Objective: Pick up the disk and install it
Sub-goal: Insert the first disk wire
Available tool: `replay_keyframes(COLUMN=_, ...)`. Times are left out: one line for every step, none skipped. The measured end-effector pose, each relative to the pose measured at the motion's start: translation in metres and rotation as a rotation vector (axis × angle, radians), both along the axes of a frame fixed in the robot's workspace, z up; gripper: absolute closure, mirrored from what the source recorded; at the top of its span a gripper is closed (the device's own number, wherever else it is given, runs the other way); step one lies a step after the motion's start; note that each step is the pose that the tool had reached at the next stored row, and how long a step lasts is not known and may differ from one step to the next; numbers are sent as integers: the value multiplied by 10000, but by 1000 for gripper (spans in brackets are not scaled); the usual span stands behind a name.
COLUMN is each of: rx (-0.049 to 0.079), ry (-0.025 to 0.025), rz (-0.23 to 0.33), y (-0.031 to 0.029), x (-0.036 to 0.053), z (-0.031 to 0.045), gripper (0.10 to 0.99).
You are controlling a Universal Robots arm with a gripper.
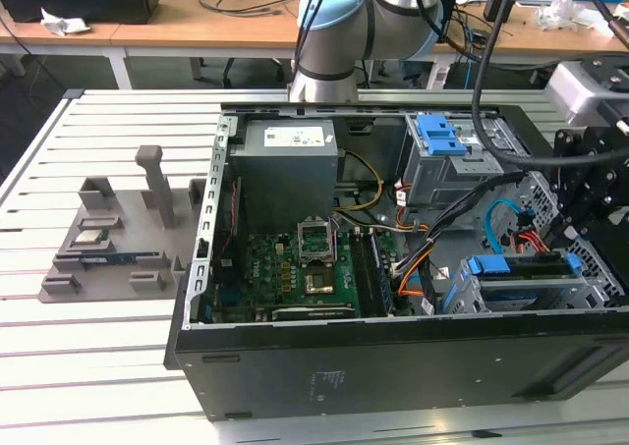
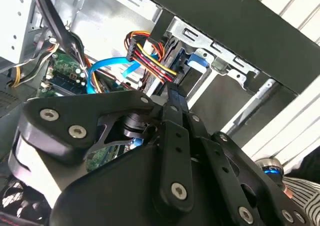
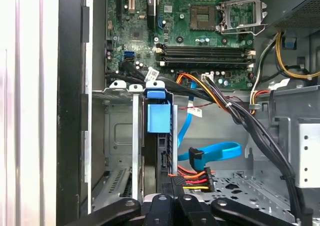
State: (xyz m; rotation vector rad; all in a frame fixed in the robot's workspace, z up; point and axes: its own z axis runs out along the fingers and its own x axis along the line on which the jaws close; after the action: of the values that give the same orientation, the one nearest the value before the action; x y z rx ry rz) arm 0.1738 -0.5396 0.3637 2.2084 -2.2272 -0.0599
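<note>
I see the disk (image 1: pixel 523 268) sitting in the drive bay at four o'clock in the open computer case (image 1: pixel 393 366) on the bench (image 1: pixel 88 366), my fingers (image 3: pixel 172 186) narrowed, near its rear edge.

Slatted white metal table (image 1: pixel 118 131), ribs running lengthwise from the exterior view's left to right. Open black computer case (image 1: pixel 393 366) lying on its side, over the middle and the exterior view's right of the tabletop, its lower wall near the front edge. Grey fixture tray (image 1: pixel 108 239) with upright posts, flat on the tabletop just beside the case, toward the left edge.
</note>
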Motion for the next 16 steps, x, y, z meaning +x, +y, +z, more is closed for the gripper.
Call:
replay_keyframes(rx=-4, ry=-10, rz=0, y=7, x=0, z=52, gripper=980)
replay_keyframes(rx=-5, ry=-15, rz=0, y=12, x=0, z=91, gripper=980)
replay_keyframes(rx=-5, ry=-18, rz=0, y=13, x=0, z=112, gripper=980)
replay_keyframes(rx=-5, ry=-20, rz=0, y=14, x=0, z=134, gripper=980)
replay_keyframes(rx=-6, ry=-23, rz=0, y=17, x=-1, z=153, gripper=980)
replay_keyframes(rx=-6, ry=-25, rz=0, y=19, x=-1, z=173, gripper=980)
replay_keyframes(rx=-6, ry=-26, rz=0, y=20, x=-1, z=188, gripper=980)
replay_keyframes(rx=-5, ry=-26, rz=0, y=20, x=-1, z=197, gripper=980)
replay_keyframes(rx=-4, ry=-26, rz=0, y=20, x=-1, z=204, gripper=980)
replay_keyframes(rx=-4, ry=-26, rz=0, y=20, x=-1, z=207, gripper=980)
replay_keyframes(rx=-4, ry=-26, rz=0, y=20, x=-1, z=208, gripper=980)
replay_keyframes(rx=-5, ry=-26, rz=0, y=21, x=-1, z=209, gripper=980)
replay_keyframes(rx=-6, ry=-26, rz=0, y=20, x=-1, z=210, gripper=980)
replay_keyframes(rx=-5, ry=-27, rz=0, y=20, x=-1, z=211, gripper=980)
replay_keyframes(rx=-5, ry=-26, rz=0, y=20, x=-1, z=211, gripper=980)
replay_keyframes(rx=-6, ry=-26, rz=0, y=20, x=-1, z=212, gripper=980)
